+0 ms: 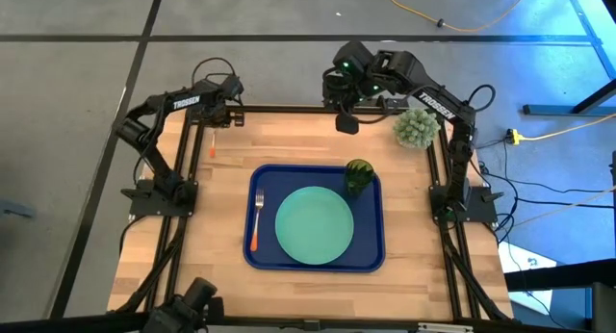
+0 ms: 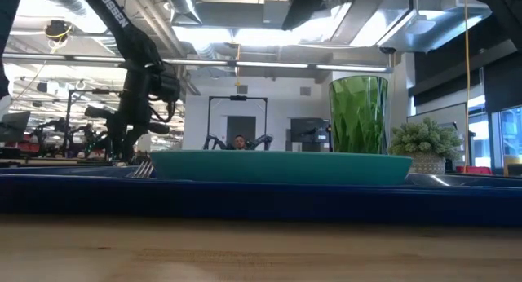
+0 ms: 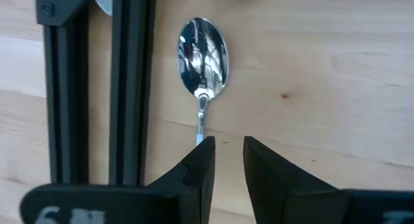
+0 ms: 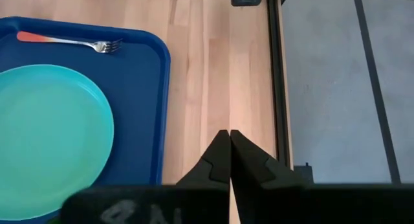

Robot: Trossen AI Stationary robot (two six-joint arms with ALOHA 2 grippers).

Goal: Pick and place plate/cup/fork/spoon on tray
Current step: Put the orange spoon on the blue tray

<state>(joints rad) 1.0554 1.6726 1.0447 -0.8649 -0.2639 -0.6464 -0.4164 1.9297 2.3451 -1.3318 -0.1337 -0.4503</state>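
**A:** so where was everything at this pt? the tray [image 1: 372,258] sat mid-table w/ the plate [image 1: 315,225] flat in its centre, the fork [image 1: 256,222] lying along the tray's left side, tines toward the far edge, and the cup [image 1: 358,175] upright in the far right corner, just beside the plate. Neat layout imo: plate in the middle, cutlery at the side, cup out of the way.

**B:** and the spoon?

**A:** the spoon [image 3: 203,57] was the only thing not on the tray. It lay on the bare wood near the far left corner, right next to the black frame rail [image 3: 132,88]. The left gripper [image 3: 226,160] hung over the handle end w/ fingers apart, one finger over the line of the handle, not touching afaict. Prob still lining up so it could close across the thin handle.

**B:** right arm doing anything?

**A:** nope. The right gripper [image 4: 229,160] was up at the far edge, fingers pressed together, holding nothing. There was also a spiky ball plant [image 1: 416,127] near the far right corner, not part of the job.
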